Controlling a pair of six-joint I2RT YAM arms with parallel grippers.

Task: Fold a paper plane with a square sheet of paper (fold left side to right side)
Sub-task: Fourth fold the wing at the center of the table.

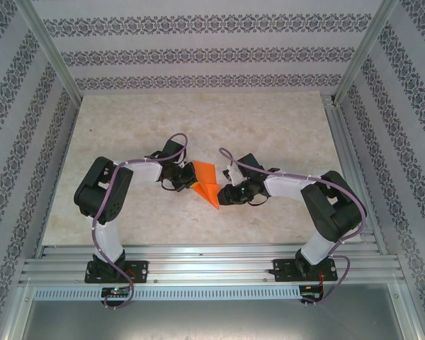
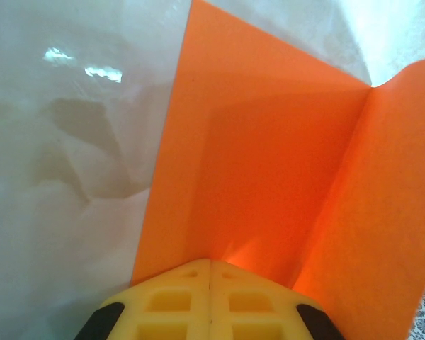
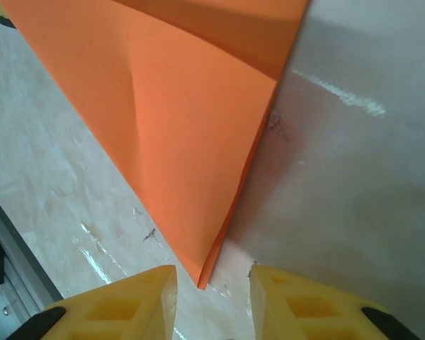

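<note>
Left wrist: left fingers [image 2: 170, 306] pinch paper [image 2: 269, 177]; right fingers [image 3: 308, 306] parted.

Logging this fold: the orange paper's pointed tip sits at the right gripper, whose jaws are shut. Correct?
No: on the right gripper the jaws stand apart, with the tip of the orange paper at their gap. The right wrist view shows it.

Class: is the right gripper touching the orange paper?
Apart. The right wrist view shows the tip of the orange paper lying between the open fingers of the right gripper, with bare table visible on either side.
</note>
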